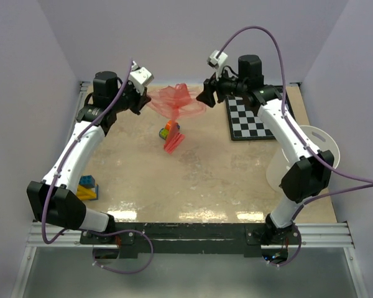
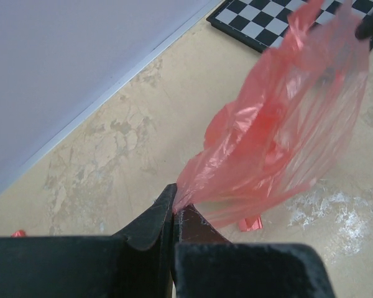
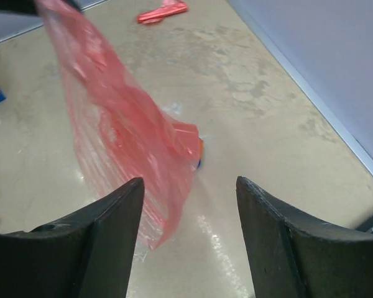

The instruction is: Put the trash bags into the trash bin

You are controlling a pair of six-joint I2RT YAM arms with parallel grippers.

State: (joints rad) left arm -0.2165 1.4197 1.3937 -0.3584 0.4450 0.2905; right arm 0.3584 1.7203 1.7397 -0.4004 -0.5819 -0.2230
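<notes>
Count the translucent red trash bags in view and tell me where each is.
2. One trash bag hangs pinched in the left gripper above the far middle of the table, the open right gripper close by; another lies folded on the table below. Others may be hidden.

No text, label, brand, number or sign can be read in any view.
</notes>
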